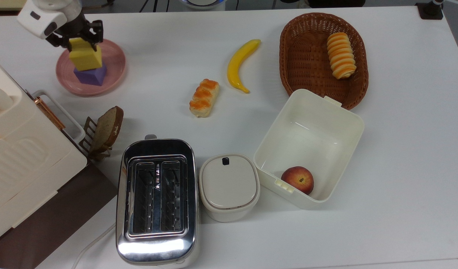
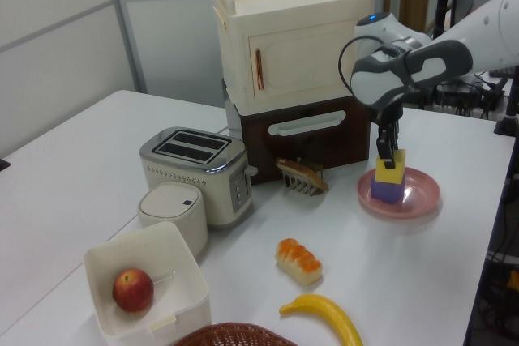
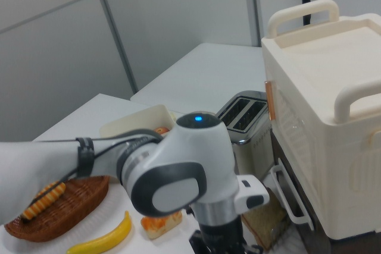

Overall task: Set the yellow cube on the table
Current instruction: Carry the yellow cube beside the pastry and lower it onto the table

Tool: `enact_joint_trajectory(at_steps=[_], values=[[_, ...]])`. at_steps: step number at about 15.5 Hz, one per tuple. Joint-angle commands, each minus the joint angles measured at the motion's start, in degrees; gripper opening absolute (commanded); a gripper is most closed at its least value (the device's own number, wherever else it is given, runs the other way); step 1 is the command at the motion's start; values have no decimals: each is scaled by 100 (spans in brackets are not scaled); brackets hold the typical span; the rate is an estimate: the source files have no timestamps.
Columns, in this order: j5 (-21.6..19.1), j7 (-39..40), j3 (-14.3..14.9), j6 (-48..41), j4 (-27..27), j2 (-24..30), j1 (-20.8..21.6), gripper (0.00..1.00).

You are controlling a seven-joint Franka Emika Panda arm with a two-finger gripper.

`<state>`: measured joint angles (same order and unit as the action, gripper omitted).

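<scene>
A white arm [image 3: 71, 165] with grey joint shells — a blue light on top, black cable, black fingers [image 1: 97, 30].
</scene>
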<state>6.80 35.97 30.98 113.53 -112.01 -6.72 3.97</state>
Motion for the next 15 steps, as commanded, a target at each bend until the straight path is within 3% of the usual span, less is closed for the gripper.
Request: enact_joint_trajectory(at_steps=[1, 4, 8, 10, 12, 15], values=[[-486, 77, 137, -1024, 477, 400, 428, 0], [-698, -623, 5, -1141, 496, 488, 797, 0], [-689, -1811, -863, -887, 339, 391, 869, 0], [-575, -2303, -1163, -369, 67, 295, 887, 0], [-147, -2952, -1497, 97, -75, -108, 887, 0], [5, -3228, -1604, 432, -163, -277, 895, 0]])
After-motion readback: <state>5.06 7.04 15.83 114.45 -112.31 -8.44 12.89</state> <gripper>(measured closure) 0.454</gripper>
